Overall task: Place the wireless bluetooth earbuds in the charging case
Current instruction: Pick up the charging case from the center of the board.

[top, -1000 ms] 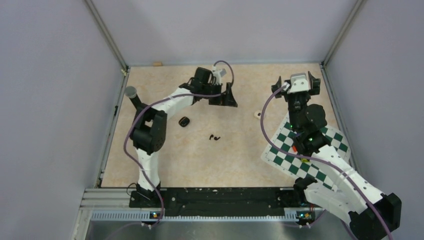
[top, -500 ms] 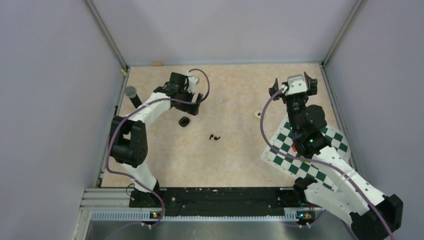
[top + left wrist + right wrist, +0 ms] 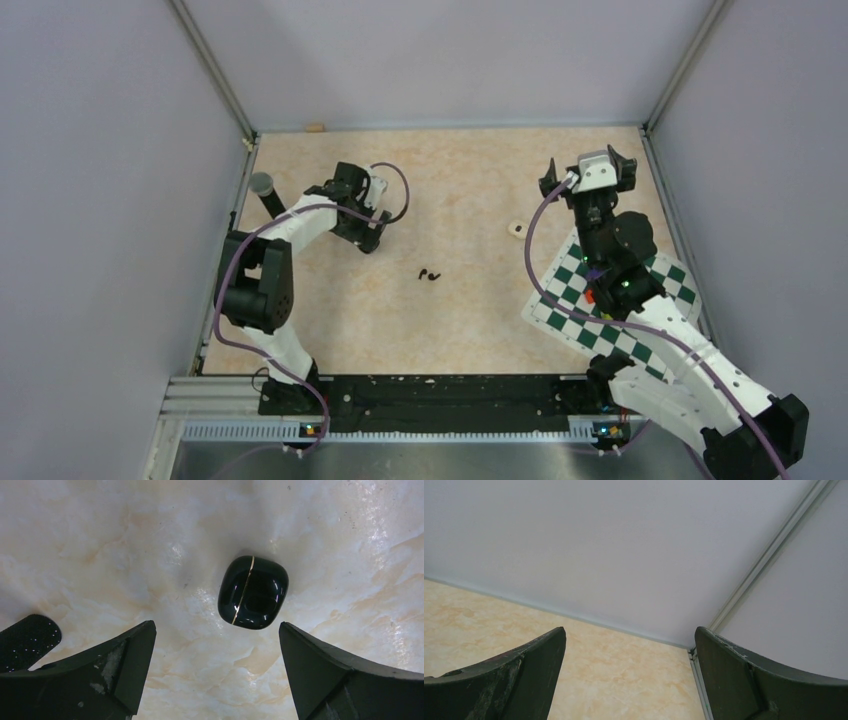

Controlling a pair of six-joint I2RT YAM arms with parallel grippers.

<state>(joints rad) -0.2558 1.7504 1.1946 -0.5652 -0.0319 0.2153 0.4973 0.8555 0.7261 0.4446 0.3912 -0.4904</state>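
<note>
Jaws of the left pincer [image 3: 216, 632] are standing wide apart as it is hovering over the bench [image 3: 100, 540]. The charging case [image 3: 253, 592] is lying just ahead of the open gap, a little toward the right-hand jaw and touching neither one. It is resting shut on the marbled surface, with a thin gold seam running across its glossy black shell. In the overhead view the pincer is covering the case almost wholly, so it is hardly showing there.

The wireless bluetooth earbuds [image 3: 429, 273] are lying close together on the bench, well apart from the left pincer, off toward the right arm's side and nearer the arm bases.

The right pincer [image 3: 630, 635] is also gaping, with its jaws spread wide. It is pointing toward the far corner, where the grey wall [image 3: 624, 540] is meeting the bench, and is sitting far from both earbuds and case. Behind it, partly under the right arm, a green-and-white chequered mat [image 3: 562, 300] is lying flat.
</note>
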